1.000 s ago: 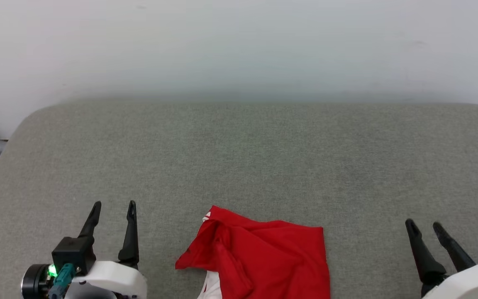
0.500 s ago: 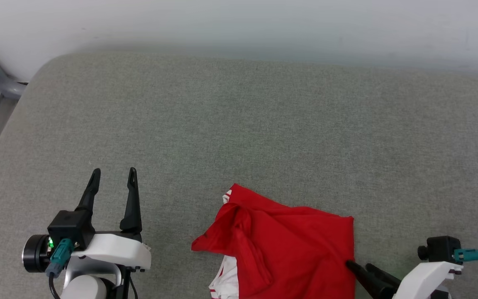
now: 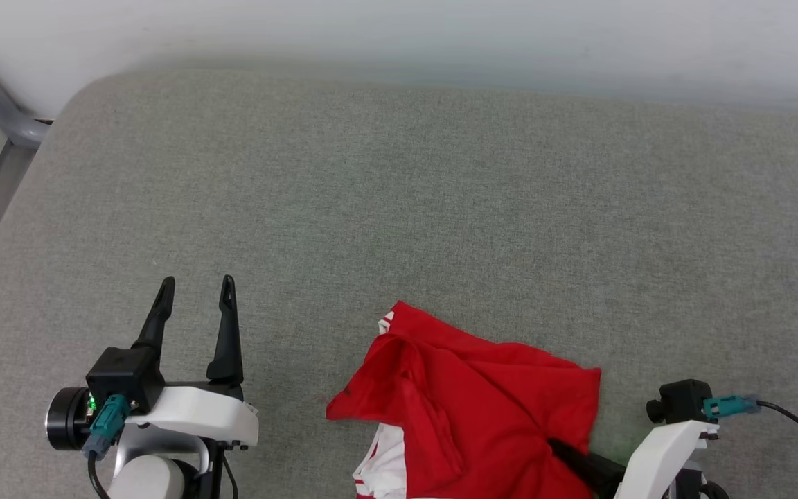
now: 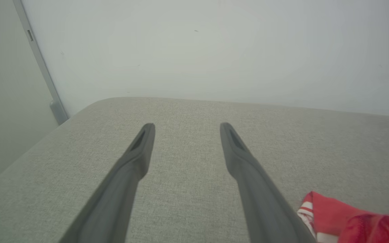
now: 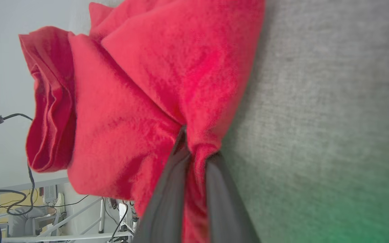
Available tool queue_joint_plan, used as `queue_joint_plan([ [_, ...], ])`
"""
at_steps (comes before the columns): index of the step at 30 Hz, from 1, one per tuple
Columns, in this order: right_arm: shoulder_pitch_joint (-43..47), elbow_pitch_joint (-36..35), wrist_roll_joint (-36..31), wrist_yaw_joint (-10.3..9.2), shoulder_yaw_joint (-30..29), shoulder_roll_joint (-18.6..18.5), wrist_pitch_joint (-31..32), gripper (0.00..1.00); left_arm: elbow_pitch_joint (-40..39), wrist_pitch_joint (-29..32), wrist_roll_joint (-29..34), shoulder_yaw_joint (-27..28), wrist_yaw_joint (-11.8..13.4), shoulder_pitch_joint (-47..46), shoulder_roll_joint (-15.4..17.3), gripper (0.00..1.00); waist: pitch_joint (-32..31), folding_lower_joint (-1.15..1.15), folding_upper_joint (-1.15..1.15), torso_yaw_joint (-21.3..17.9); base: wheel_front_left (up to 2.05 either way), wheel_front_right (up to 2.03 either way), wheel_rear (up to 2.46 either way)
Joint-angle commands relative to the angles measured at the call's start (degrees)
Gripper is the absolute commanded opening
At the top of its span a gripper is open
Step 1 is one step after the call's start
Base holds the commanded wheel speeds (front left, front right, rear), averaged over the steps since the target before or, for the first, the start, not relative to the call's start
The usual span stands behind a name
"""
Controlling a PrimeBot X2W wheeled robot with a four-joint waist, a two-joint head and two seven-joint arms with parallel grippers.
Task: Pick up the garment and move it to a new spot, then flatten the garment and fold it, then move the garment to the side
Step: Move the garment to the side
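The crumpled red jersey (image 3: pixel 482 409) lies on the grey fabric-covered desk (image 3: pixel 399 208) at 6 o'clock in the head view. The right pincer (image 5: pixel 198 148) pinches its 5 o'clock corner. The left pincer (image 3: pixel 194 291), at 8 o'clock, hovers with its fingers spread.

Right end effector (image 5: pixel 196 153) moved in, clamped on garment (image 3: pixel 482 402) edge (earlier open)
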Motion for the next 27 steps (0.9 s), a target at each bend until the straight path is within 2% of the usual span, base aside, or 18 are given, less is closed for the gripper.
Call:
queue_joint_plan([
  [1, 0.2, 0.8, -0.1, -0.15, 0.9, -0.3, 0.0, 0.0, 0.2, -0.4, 0.3, 0.2, -0.2, -0.2, -0.1, 1.0, -0.5, -0.01, 0.0, -0.1, 0.0, 0.0, 0.0],
  [5, -0.5, -0.8, -1.0, -0.14, 1.8, -1.9, -1.6, 0.0, 1.4, -0.4, 0.4, 0.7, -0.5, 1.5, -0.4, 1.0, -3.1, -0.01, 0.0, -1.0, 0.0, 0.0, 0.0],
  [12, -1.8, -5.0, -7.8, -0.12, 1.9, -7.2, -1.8, 0.0, 1.4, -0.4, 0.8, 0.8, -0.7, 3.2, 0.2, 1.0, -6.6, -0.01, 0.0, -5.0, 0.0, 0.0, 0.0],
  [13, -2.2, -5.9, -8.8, -0.12, 1.9, -7.9, -1.8, 0.0, 1.3, -0.4, 0.7, 0.9, -0.6, 3.5, 0.2, 1.0, -6.9, -0.01, 0.0, -6.2, 0.0, 0.0, 0.0],
  [14, -2.7, -8.2, -11.4, -0.11, 1.4, -10.4, -0.4, 0.0, 0.7, -0.3, 0.8, 0.9, -0.5, 4.1, 0.1, 1.0, -7.4, -0.01, 0.0, -9.8, 0.0, 0.0, 0.0],
  [17, -4.1, -9.8, -13.0, -0.11, 1.6, -12.4, 1.2, 0.0, 0.1, -0.3, 0.8, 0.7, -0.4, 4.7, -0.5, 1.0, -7.7, -0.01, 0.0, -14.3, 0.0, 0.0, 0.0],
  [22, -7.9, -10.3, -13.7, -0.11, 2.3, -13.9, 2.9, 0.0, -1.0, -0.3, 1.1, 0.4, -0.7, 4.2, -0.8, 1.0, -6.3, -0.01, 0.0, -22.4, 0.0, 0.0, 0.0],
  [27, -14.0, -8.5, -13.6, -0.11, 4.9, -15.5, 1.6, 0.0, -2.9, 0.4, 2.2, -0.2, -1.1, 1.6, 0.7, 1.0, -2.0, -0.01, 0.0, -29.2, 0.0, 0.0, 0.0],
])
